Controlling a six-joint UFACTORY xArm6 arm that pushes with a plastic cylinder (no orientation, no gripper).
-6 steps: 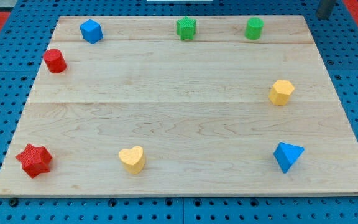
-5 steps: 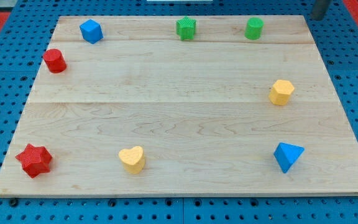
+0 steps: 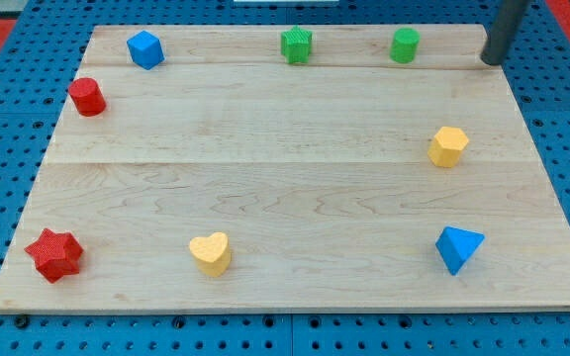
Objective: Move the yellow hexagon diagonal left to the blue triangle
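Rod cut off by view's top edge above my tip (image 3: 492, 61), near wooden board (image 3: 265, 129) top right corner; only short lower stretch shows. Board bottom corners nearly at view's side edges. Green block (image 3: 296, 44) left of green cylinder (image 3: 405, 44): shape unclear.

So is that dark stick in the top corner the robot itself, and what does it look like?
Yes, that is all that shows of me: a plain, straight, dark grey round rod, smooth, ending at my tip. No cables, markings or clamping tool are visible; the rest of my arm lies outside the picture.
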